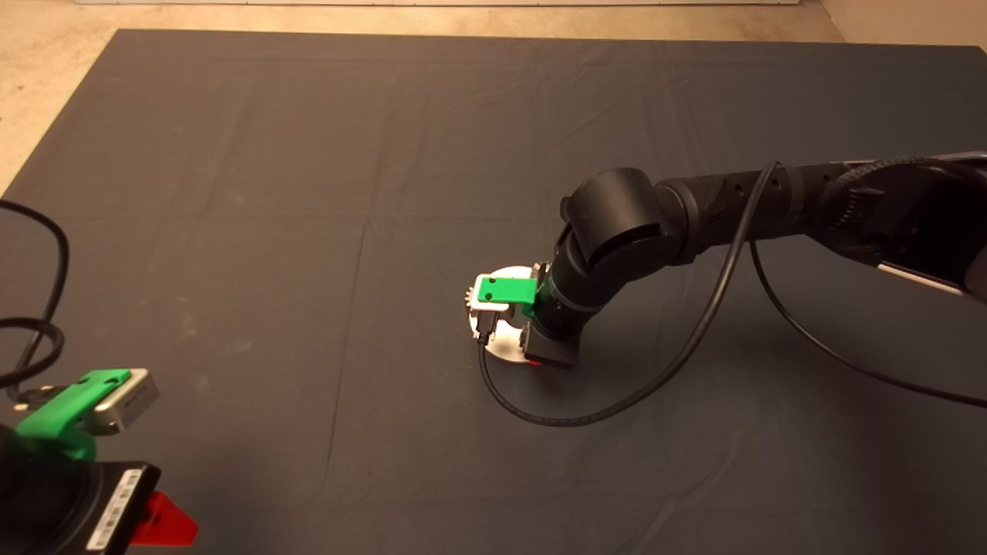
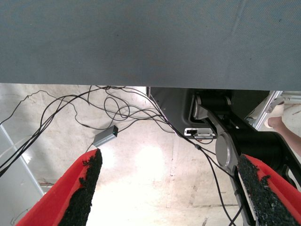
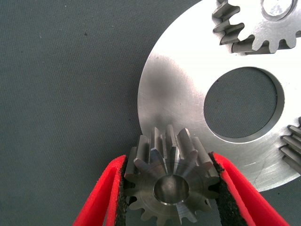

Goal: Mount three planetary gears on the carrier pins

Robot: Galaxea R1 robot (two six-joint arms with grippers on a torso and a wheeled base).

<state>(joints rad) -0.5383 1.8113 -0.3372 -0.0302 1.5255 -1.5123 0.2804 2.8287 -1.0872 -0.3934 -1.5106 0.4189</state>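
Right gripper (image 3: 171,188) fingers closed on third gear (image 3: 171,181), bore upright, at 7 o'clock edge of disc (image 3: 188,94); left gripper (image 2: 171,188) parked, open, empty.

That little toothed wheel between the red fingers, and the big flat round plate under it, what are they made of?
The small toothed gear looks like grey steel with a dull machined finish and faint turning marks. The flat round disc seems to be brighter metal, brushed, with fine scratches and soft reflections. The red fingers look like plastic with rough black pads.
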